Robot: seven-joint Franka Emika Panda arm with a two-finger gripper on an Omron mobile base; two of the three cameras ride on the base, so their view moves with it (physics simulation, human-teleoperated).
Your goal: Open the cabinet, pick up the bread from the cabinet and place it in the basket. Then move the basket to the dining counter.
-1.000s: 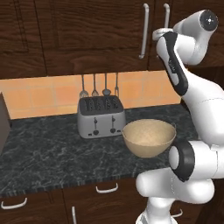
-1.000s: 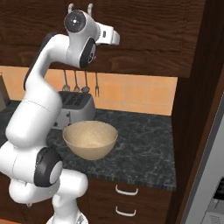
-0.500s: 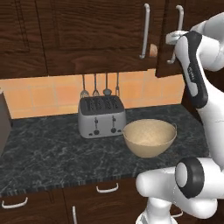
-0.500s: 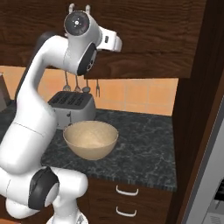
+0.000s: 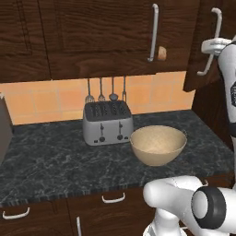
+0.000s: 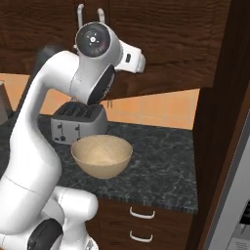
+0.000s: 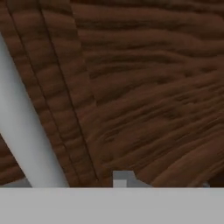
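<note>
The cabinet's [image 5: 106,37] right door [image 5: 199,55] stands swung partly open. My gripper [image 5: 210,46] is closed around that door's long silver handle [image 5: 215,27]. In the hand view the handle [image 7: 26,127] runs diagonally at the left, close over the wood-grain door [image 7: 144,87]. The bread [image 5: 162,53], a small tan bun, shows in the gap at the cabinet's lower edge, beside the left door's handle [image 5: 153,32]. On the black countertop [image 5: 50,156] below stands the basket [image 5: 158,145], a wide tan bowl with nothing in it. It appears again as the basket [image 6: 101,155] in the right base view.
A silver four-slot toaster [image 5: 107,122] stands just left of the basket, with utensils [image 5: 106,90] hanging on the orange tile wall behind it. Drawers with short silver handles [image 5: 114,198] run under the counter. A tall dark wood panel [image 6: 219,122] bounds the counter's right end.
The right cabinet door has swung outward to the right with my hand on its handle. The gap has widened and the bread now shows inside.
</note>
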